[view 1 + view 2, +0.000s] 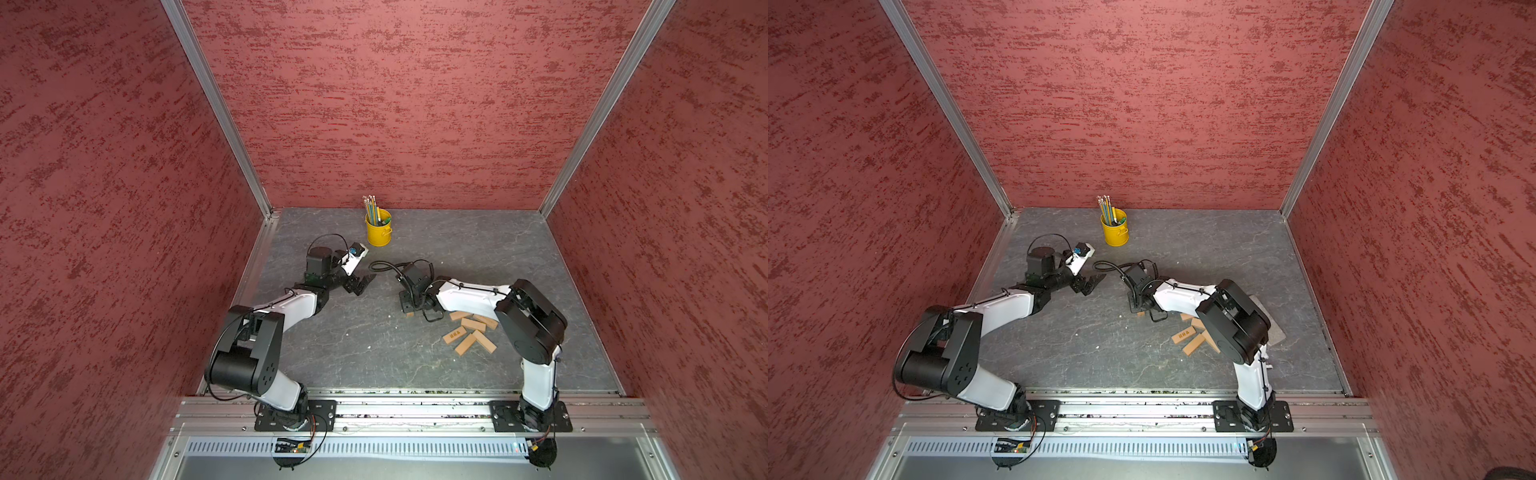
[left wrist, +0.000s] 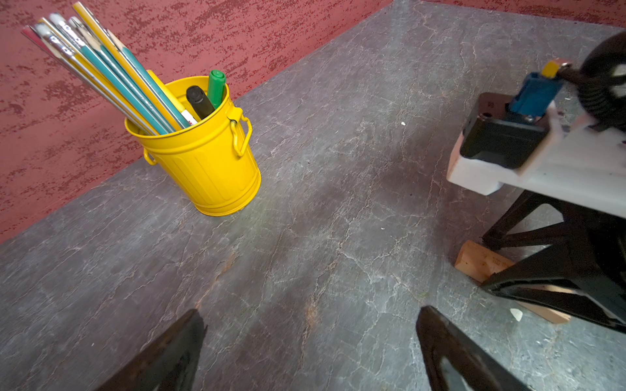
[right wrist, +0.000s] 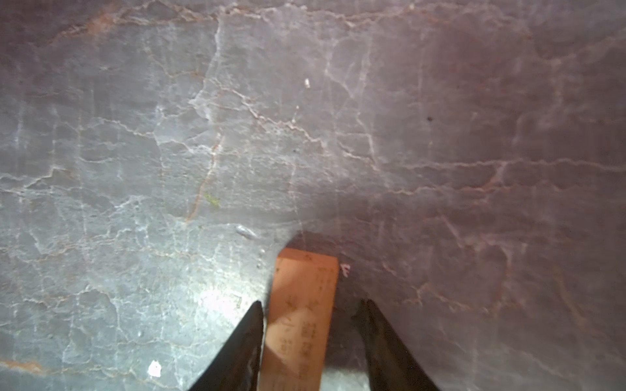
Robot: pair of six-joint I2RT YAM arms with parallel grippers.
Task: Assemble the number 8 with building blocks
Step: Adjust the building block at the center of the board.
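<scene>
Loose building blocks (image 1: 464, 336) are heaped toward the right front of the tabletop (image 1: 374, 357). Further in, one bar (image 3: 303, 270) is straddled flat by the spread fingers of the right gripper (image 3: 311, 302), with a gap seen on one side. Left of centre, the left gripper (image 2: 313, 313) is held spread and empty. A yellow bucket (image 1: 379, 235) of pencils (image 1: 370, 205) is placed at the far edge.

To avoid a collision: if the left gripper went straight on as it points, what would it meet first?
Likely the bare grey marbled tabletop: the left gripper tilts down, aiming beside the yellow metal bucket. Depth is unclear.
</scene>
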